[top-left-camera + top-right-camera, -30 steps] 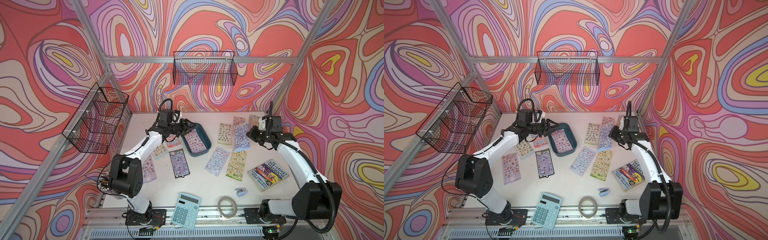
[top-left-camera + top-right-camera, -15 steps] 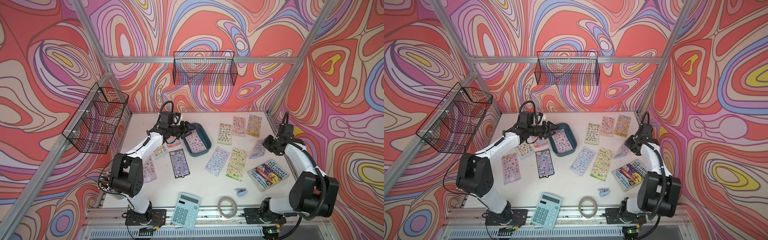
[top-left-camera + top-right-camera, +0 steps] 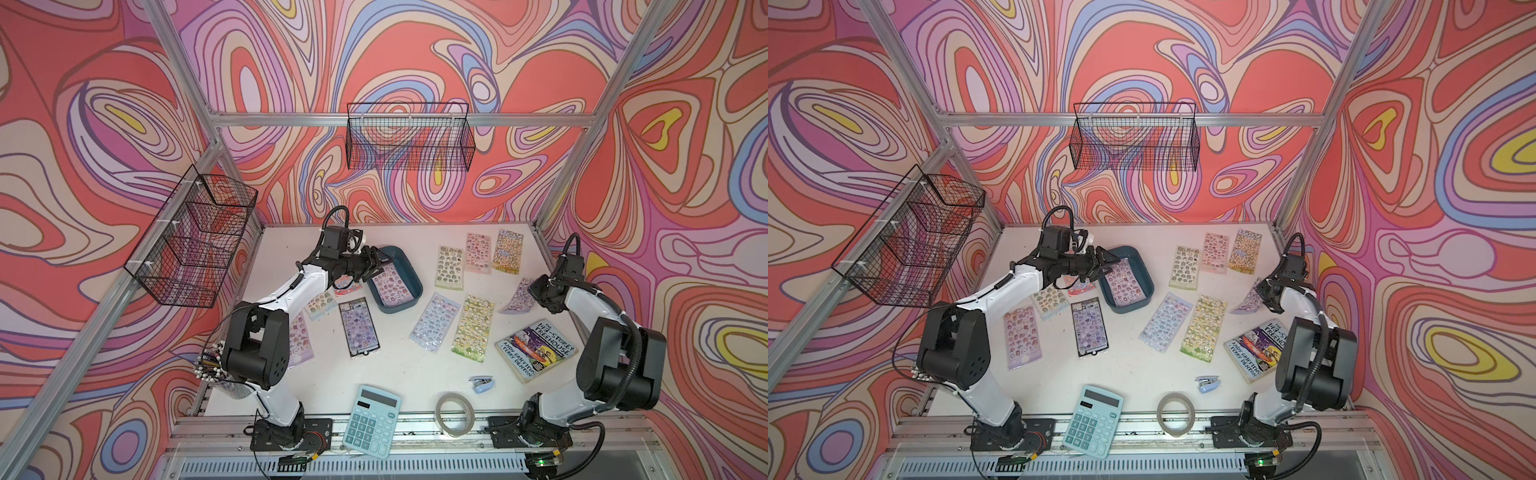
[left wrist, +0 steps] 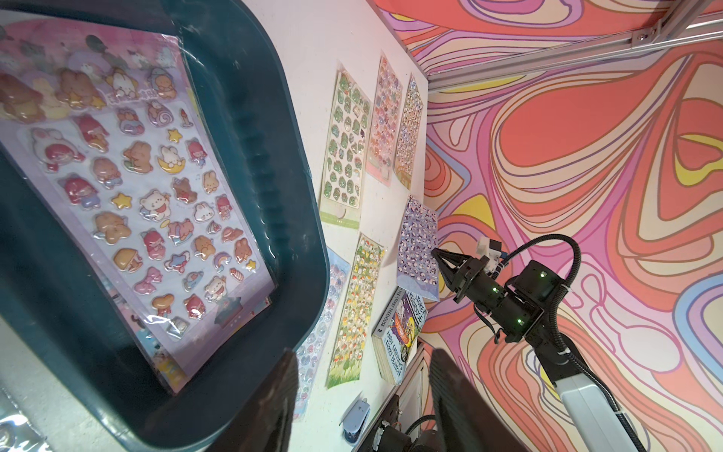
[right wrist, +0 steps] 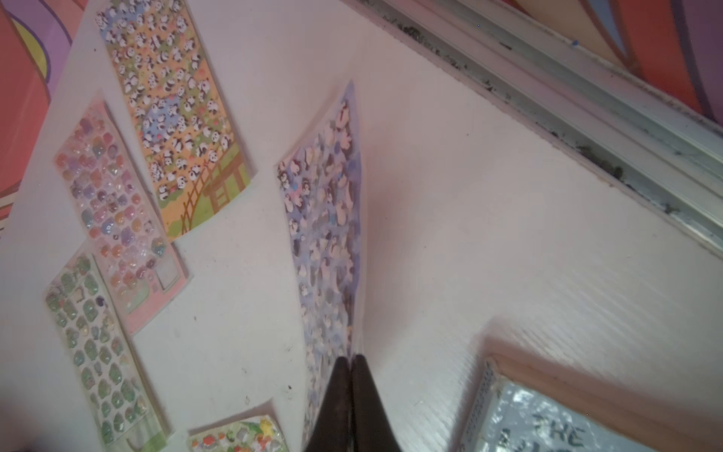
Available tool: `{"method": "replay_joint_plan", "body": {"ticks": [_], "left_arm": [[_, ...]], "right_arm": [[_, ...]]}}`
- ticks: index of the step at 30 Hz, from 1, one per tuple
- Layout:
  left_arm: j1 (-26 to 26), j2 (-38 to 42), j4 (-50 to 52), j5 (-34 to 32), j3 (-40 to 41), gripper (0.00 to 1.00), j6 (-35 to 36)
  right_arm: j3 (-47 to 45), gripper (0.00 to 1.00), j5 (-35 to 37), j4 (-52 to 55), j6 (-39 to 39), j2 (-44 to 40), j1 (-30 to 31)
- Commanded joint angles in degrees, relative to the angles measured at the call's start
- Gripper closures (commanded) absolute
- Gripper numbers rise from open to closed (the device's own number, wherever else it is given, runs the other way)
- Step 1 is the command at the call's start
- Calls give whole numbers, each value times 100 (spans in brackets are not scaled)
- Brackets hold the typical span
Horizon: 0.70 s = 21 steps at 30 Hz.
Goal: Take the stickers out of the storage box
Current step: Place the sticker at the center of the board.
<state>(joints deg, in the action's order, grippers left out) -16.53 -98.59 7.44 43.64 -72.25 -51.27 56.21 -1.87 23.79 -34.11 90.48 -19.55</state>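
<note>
The storage box (image 3: 409,286) (image 3: 1133,253) (image 4: 297,219), a dark teal tray, sits left of the table's middle with a pink-purple stickers sheet (image 3: 390,282) (image 3: 1127,282) (image 4: 137,188) lying on top inside it. My left gripper (image 3: 376,268) (image 3: 1106,266) (image 4: 362,360) is open at the box's left rim, holding nothing. My right gripper (image 3: 534,291) (image 3: 1262,293) (image 5: 351,360) is shut on the end of a purple penguin sheet (image 3: 519,295) (image 3: 1250,299) (image 5: 324,219), tilted low over the table near the right edge.
Several sticker sheets (image 3: 473,328) lie spread on the white table on both sides of the box. A paperback book (image 3: 536,349) lies at the right. A calculator (image 3: 372,419), tape roll (image 3: 455,413) and small stapler (image 3: 482,382) lie along the front. Black wire baskets (image 3: 409,143) hang on the walls.
My right gripper has carried the purple sheet from beside the other sheets out toward the right edge and lower. The left gripper has stayed at the box.
</note>
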Motion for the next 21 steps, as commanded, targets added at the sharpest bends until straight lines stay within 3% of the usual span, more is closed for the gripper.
{"method": "replay_joint_plan", "body": {"ticks": [1,10,16,21], "left_arm": [[-24,-139,-137,66,0,42,-58],[-17,-179,-112,61,-8,42,-28],[-20,-196,-62,24,-21,42,3],[-19,-145,-74,-17,39,42,-15]], "right_arm": [[-66,100,183,-340,-125,257,-16],[-168,99,233,-410,-18,647,-74],[-180,77,287,-402,60,671,-220],[-136,74,162,-388,100,743,-236]]}}
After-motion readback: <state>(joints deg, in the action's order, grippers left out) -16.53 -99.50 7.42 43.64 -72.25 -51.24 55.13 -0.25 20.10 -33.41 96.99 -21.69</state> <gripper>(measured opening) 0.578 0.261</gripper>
